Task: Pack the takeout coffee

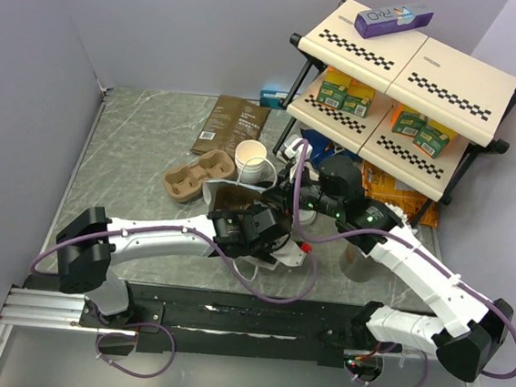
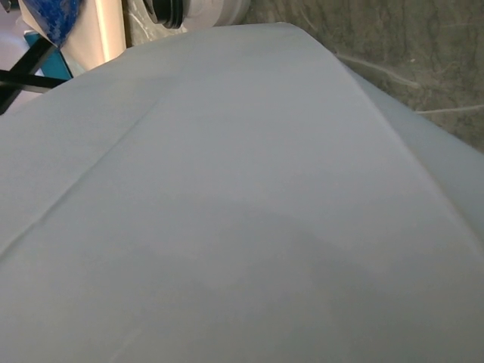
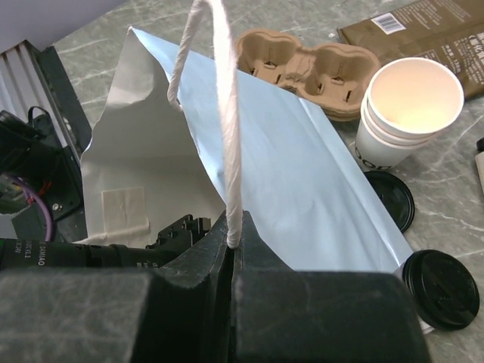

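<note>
Pulp cup carrier is your leftmost item on the table. The dark coffee pouch lies flat just beyond it on the far side.

Just right of the carrier is the takeout coffee: a nested stack of white paper cups, upright on the table, tops uncovered. It's outside both the bag and the carrier.

Two black lids lie flat on the table near the stack. One is just beside its base, the other at the bag's corner, both right against the bag's edge.

White paper bag stands upright mid-table, nearer you than the carrier and cups, mouth facing up.

Your left gripper is at that mouth. Its wrist view shows mostly white paper, no fingers. Jaws stand spread wide; can't tell whether they press the bag walls.

Your right gripper sits just right of it, jaws pressed together, pinching the bag handle, a white twisted cord looping up from the fingers.

Far right: a two-tier shelf with a purple box on top.
</note>
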